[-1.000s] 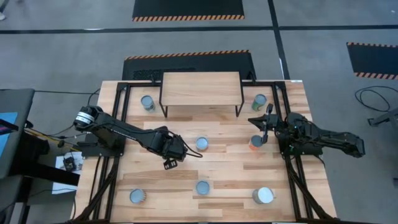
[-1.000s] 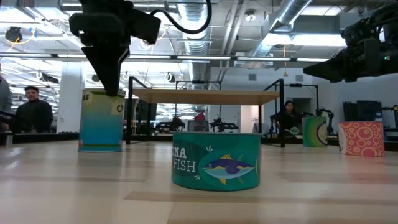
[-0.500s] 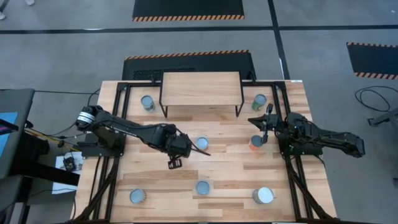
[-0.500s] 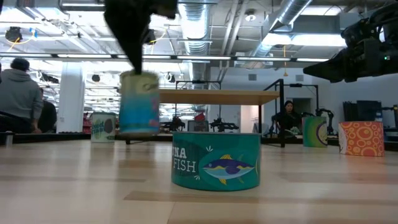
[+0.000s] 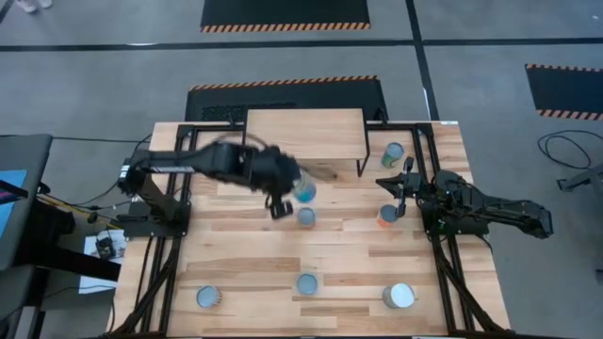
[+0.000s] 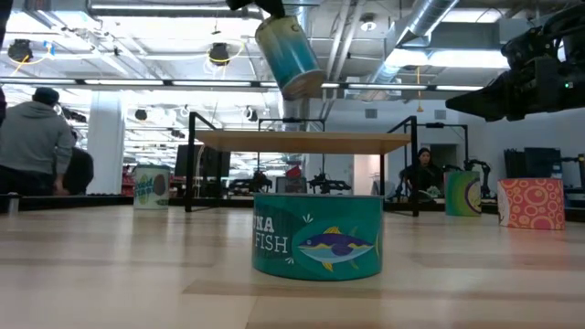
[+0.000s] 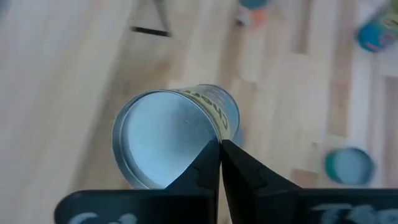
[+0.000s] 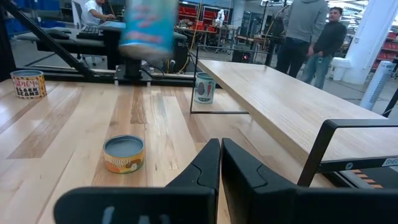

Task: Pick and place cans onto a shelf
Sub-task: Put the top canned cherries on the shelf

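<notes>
High view shows our left gripper (image 5: pixel 283 193) lifted near the table's (image 5: pixel 236 259) middle, just in front of the shelf (image 5: pixel 303 134), which stands at the far edge. Its fingers are clamped on a teal-labelled can (image 5: pixel 303 191). In the low view this can (image 6: pixel 289 57) hangs tilted, above the level of the shelf top (image 6: pixel 302 141). Our left wrist view looks onto its silvery lid (image 7: pixel 163 145), with the fingertips (image 7: pixel 219 163) meeting at its rim.

Our right gripper (image 5: pixel 399 193) waits near the right edge, its fingers pressed together with nothing between them, just beside an orange can (image 5: pixel 385 217).

Other cans stand on the table: one (image 5: pixel 305 217) at the middle below the held can, one (image 5: pixel 223 155) left of the shelf, a green one (image 5: pixel 393 152) right of it, and three along the near edge (image 5: pixel 208 298) (image 5: pixel 307 283), the wider tin (image 5: pixel 399 296) toward the near right corner. A tuna can (image 6: pixel 317 235) sits closest in the low view.
</notes>
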### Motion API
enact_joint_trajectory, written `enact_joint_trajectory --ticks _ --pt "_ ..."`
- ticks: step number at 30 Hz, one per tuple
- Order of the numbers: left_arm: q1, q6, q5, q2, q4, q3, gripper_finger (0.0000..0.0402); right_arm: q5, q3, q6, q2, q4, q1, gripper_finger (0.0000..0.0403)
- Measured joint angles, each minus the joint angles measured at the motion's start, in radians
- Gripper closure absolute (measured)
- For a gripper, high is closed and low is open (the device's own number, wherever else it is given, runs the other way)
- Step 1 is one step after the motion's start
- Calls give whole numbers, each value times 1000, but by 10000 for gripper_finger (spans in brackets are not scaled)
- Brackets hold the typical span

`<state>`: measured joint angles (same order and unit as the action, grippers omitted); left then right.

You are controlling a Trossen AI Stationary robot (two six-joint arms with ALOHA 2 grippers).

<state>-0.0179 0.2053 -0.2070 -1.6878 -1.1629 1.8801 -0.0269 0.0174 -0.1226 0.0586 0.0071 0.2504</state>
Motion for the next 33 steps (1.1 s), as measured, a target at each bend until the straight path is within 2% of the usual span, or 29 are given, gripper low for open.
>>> enact_joint_trajectory --ticks 13,17,22,28,33 --pt "415 -165 53 0 -6 43 401 0 0 0 0 0 0 365" --pt "506 -211 93 -3 6 43 401 0 0 0 0 0 0 365" --pt "561 -277 122 -74 15 58 401 0 0 0 0 0 0 365" --pt "579 -362 91 -222 -79 246 401 0 0 0 0 0 0 365" --pt "599 -416 7 -339 -233 445 401 0 0 0 0 0 0 365"
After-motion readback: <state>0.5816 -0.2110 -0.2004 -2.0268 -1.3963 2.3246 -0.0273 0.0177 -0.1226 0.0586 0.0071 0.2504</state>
